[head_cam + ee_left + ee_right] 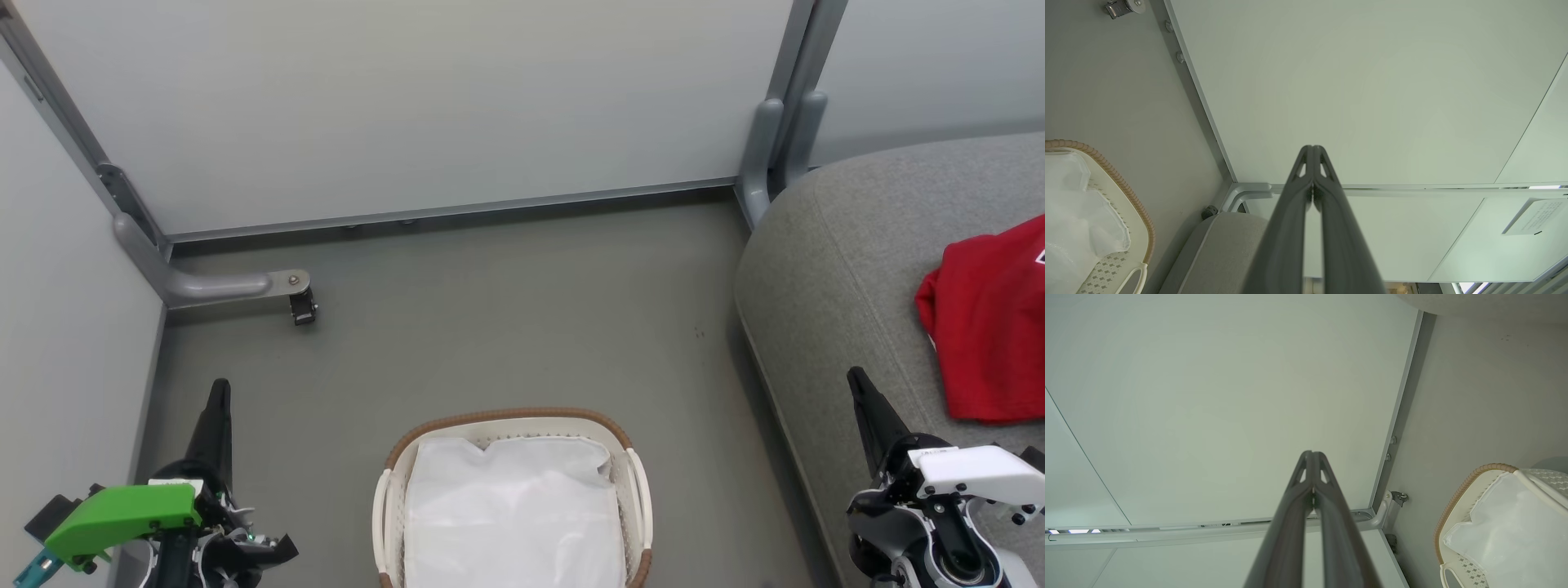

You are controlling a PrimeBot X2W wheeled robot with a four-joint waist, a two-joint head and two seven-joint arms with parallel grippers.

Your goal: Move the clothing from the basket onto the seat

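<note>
Dark fingers of my left claw (219, 390) press together on nothing, clearest from its wrist; the basket (506, 418) between my arms holds a white sheet (510, 506) that hides its bottom. My right claw (854, 376) is clenched empty too, beside the seat (833, 269), where the head view has the red clothing (984, 327), cut off at the frame's edge.

Nothing here can actually be read. In the left wrist view, a pale paper notice (1533, 216) fixed to a wall panel (1474, 253) carries several lines of small dark print, too fine and blurred to make out. The red garment (988, 327) lying on the grey seat (833, 269) shows a sliver of white marking at the picture's right edge, cut off and illegible
</note>
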